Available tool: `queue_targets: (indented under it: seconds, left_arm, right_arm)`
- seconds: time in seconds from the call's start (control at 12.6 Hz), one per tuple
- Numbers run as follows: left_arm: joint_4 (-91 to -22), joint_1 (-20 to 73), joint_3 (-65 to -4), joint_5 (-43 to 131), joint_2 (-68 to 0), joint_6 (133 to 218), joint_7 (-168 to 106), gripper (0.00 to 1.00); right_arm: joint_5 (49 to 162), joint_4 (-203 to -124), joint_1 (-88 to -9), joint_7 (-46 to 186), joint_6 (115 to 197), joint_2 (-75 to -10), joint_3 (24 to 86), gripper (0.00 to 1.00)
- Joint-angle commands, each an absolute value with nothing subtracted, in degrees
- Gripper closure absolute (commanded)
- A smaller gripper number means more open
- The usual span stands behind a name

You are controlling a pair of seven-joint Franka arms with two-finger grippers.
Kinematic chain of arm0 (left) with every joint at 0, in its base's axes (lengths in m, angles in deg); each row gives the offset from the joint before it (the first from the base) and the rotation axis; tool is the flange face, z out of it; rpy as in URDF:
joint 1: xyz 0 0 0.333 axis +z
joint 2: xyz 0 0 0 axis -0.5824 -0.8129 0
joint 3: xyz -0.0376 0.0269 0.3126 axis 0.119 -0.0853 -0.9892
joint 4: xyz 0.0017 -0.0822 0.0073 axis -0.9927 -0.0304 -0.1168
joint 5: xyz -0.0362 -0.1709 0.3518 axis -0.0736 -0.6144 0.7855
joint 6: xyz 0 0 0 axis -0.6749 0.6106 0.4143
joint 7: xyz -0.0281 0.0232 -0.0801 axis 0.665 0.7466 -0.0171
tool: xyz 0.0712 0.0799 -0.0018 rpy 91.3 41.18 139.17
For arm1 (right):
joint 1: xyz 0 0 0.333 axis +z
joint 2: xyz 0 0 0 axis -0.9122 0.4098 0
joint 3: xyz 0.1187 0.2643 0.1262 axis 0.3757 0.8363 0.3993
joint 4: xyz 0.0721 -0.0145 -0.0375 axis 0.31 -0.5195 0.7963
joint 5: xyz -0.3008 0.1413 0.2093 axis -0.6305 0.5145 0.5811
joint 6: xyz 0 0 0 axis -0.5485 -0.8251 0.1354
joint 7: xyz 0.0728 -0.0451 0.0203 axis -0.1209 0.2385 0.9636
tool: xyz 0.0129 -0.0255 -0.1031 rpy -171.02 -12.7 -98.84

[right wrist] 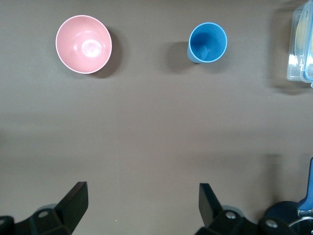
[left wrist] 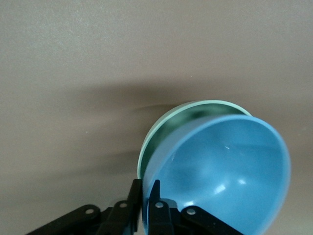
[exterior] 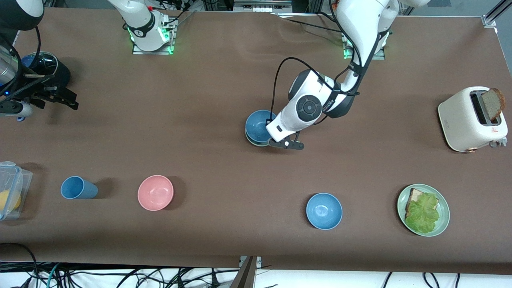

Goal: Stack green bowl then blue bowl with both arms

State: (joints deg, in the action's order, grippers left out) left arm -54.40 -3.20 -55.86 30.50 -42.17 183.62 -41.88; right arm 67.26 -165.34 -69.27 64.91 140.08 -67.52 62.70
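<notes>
A blue bowl [exterior: 258, 126] sits in the green bowl [exterior: 256, 143] near the middle of the table; only the green rim shows beneath it. In the left wrist view the blue bowl [left wrist: 220, 171] lies tilted inside the green bowl [left wrist: 205, 104]. My left gripper [exterior: 280, 142] is at the stack, and its fingers [left wrist: 145, 185] are shut on the blue bowl's rim. My right gripper [exterior: 56, 98] waits, raised over the right arm's end of the table, open and empty [right wrist: 143, 188]. A second blue bowl [exterior: 324, 211] stands alone, nearer the front camera.
A pink bowl [exterior: 155, 192], a blue cup [exterior: 78, 187] and a clear plastic box [exterior: 10, 190] stand toward the right arm's end. A green plate [exterior: 444, 204] with bread and lettuce and a toaster [exterior: 472, 120] stand toward the left arm's end.
</notes>
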Motion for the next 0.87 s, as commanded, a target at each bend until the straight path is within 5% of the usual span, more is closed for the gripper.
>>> queue_targets:
  seconds: [0.0,0.48,0.79]
  left_arm:
    - [-52.6,-3.9,-57.0,28.9,-42.0,183.2,-42.2,0.00]
    - [-38.7,-2.2,-64.8,30.0,-38.7,162.8,-42.8,0.00]
    - [-38.5,3.7,-67.0,36.8,-31.4,158.1,-42.4,0.00]
  right_arm:
    - [68.2,-164.9,-69.1,65.3,139.4,-67.4,62.5,0.00]
    - [68.2,-164.8,-69.1,65.3,139.5,-67.4,62.5,0.00]
    - [68.3,-164.9,-69.1,65.2,139.4,-67.3,62.4,0.00]
